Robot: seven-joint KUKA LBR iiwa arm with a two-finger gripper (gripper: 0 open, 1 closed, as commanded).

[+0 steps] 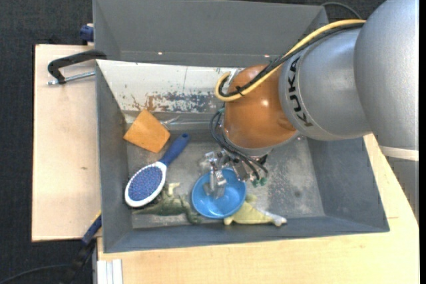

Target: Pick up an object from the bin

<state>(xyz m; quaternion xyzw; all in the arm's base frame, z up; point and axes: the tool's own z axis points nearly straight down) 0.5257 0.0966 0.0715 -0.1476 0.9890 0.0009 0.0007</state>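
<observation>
My gripper (pixel 217 180) hangs below the arm's orange cover, low over the front middle of the bin. Its metal tip reaches down into a round blue dish (pixel 214 200) that lies on the bin floor directly beneath it. A pale yellow-green soft thing (pixel 257 215) lies against the dish's right front side. A dull green thing (pixel 170 205) lies to the dish's left. Nothing shows held in the gripper.
A white oval hairbrush with blue bristles and a blue handle (pixel 149 181) lies left of the dish. An orange block (pixel 146 132) sits at the back left. The arm and its cover hide the bin's middle right.
</observation>
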